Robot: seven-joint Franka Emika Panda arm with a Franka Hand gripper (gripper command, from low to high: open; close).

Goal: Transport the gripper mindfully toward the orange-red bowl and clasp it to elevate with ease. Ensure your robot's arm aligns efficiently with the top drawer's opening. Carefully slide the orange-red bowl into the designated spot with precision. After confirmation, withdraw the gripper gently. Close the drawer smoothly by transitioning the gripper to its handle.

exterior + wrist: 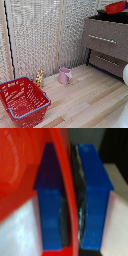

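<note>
In the wrist view my gripper (70, 198) is shut on the thin rim of the orange-red bowl (25, 168), with one blue fingertip (50, 193) inside the rim and the other outside. In the exterior view the orange-red bowl (116, 7) hangs at the top right, just above the dark opening of the top drawer (105, 39), which stands pulled out. Its silver handle (102, 38) runs across the brown front. The gripper head is out of frame there. White parts of the robot's arm (125, 75) show at the exterior view's right edge.
A red plastic basket (22, 100) stands on the wooden floor at the exterior view's lower left. A pink mug (65, 75) and a small yellow-orange toy (39, 77) stand by the white slatted wall. The shorter lower drawer (107, 62) sits under the top one.
</note>
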